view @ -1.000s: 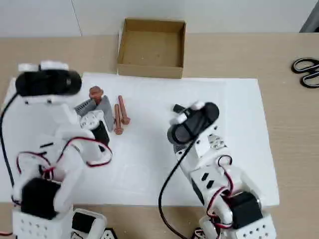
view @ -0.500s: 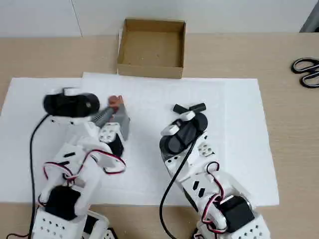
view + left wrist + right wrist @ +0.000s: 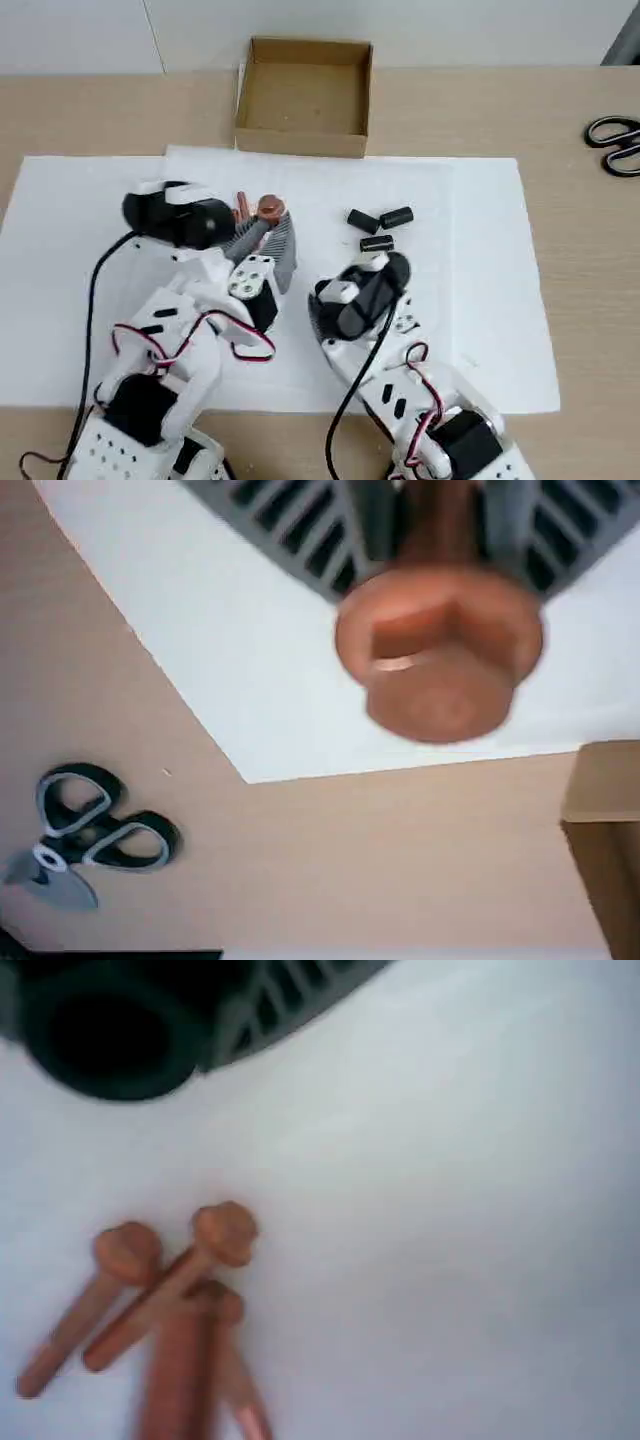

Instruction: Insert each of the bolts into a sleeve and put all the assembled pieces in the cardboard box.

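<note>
My left gripper (image 3: pixel 266 226) is shut on a copper-coloured bolt (image 3: pixel 270 208), held above the white paper with its head (image 3: pixel 440 650) pointing away from the wrist, between the grey fingers (image 3: pixel 290 530). More bolts (image 3: pixel 150 1290) lie in a loose pile on the paper, just behind the left gripper (image 3: pixel 241 207). My right gripper (image 3: pixel 313 316) is low over the paper's middle, shut on a black sleeve (image 3: pixel 100 1035) beside its grey finger (image 3: pixel 275 1000). Three black sleeves (image 3: pixel 377 228) lie on the paper beyond the right arm. The cardboard box (image 3: pixel 300 143) stands open at the back.
The white paper (image 3: pixel 480 300) covers most of the wooden table. Scissors (image 3: pixel 615 143) lie at the far right edge, off the paper, and the scissors (image 3: pixel 85 830) also appear in the left wrist view, as does a box corner (image 3: pixel 605 820).
The left arm has swung right toward the middle, carrying the bolt. The right arm has drawn back toward the front, uncovering the sleeves behind it.
</note>
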`<state>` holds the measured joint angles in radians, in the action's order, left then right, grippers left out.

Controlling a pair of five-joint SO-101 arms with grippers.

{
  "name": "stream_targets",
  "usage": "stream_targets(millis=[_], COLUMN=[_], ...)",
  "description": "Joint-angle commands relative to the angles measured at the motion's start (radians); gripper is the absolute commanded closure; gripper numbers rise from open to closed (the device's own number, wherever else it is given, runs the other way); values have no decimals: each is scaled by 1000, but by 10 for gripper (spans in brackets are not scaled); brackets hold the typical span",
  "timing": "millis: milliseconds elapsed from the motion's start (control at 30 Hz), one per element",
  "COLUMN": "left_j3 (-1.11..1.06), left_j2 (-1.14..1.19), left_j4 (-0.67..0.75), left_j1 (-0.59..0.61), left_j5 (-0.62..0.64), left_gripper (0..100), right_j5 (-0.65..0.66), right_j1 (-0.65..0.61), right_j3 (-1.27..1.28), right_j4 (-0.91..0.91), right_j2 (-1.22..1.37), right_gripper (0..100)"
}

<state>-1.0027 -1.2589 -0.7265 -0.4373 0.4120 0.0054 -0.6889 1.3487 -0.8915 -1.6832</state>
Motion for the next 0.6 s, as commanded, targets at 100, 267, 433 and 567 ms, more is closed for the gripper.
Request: stream_targets(millis=[100,267,433,567], left_j3=[7,8,12,61], left_j2=[21,21,17,21], left_j4=[34,32,32,-31], left_j1=[-18,-20,-15,-18], left_j5=[5,8,87,130], left_gripper=[995,995,995,995], right_j5=[-6,-6,-6,-6], right_j1=[-25,-25,-22,-22], right_j3=[-3,-3,-3,-3], right_j4=[45,45,45,45], right_j2=[-15,-15,-15,-15], right_gripper=[995,995,995,995])
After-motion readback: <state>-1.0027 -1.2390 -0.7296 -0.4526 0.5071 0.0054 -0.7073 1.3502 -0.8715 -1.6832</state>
